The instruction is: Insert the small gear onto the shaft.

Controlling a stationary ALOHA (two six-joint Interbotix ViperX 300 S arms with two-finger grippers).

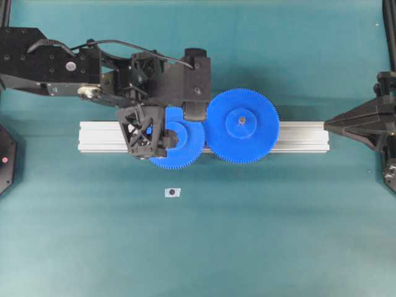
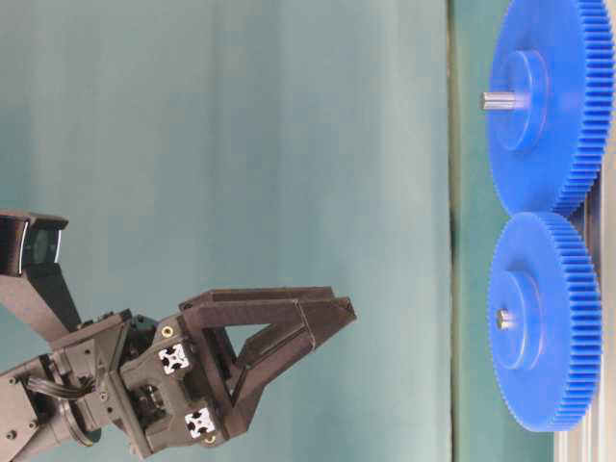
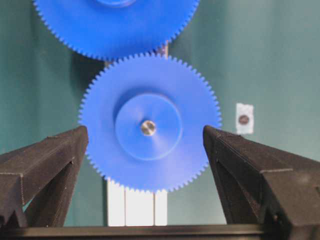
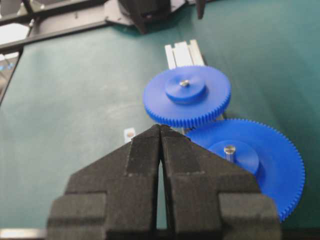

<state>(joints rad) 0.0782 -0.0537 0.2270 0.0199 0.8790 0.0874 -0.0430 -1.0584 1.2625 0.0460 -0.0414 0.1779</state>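
Observation:
The small gear (image 1: 185, 148) sits flat on the aluminium rail (image 1: 297, 137), its teeth above those of the bigger blue gear (image 1: 242, 125). A grey metal shaft end (image 3: 147, 127) shows in the centre of its raised hub, also in the right wrist view (image 4: 184, 83) and the table-level view (image 2: 502, 319). My left gripper (image 1: 176, 130) is open and empty. It hangs well above the small gear (image 3: 150, 100), with the fingers (image 3: 60, 160) spread less wide than the gear. My right gripper (image 1: 331, 124) is shut and empty (image 4: 160, 128), off the rail's right end.
A small clear piece with a dark round centre (image 1: 172, 192) lies on the green mat in front of the rail, also in the left wrist view (image 3: 244, 119). The bigger gear's hub carries a longer grey pin (image 2: 496, 100).

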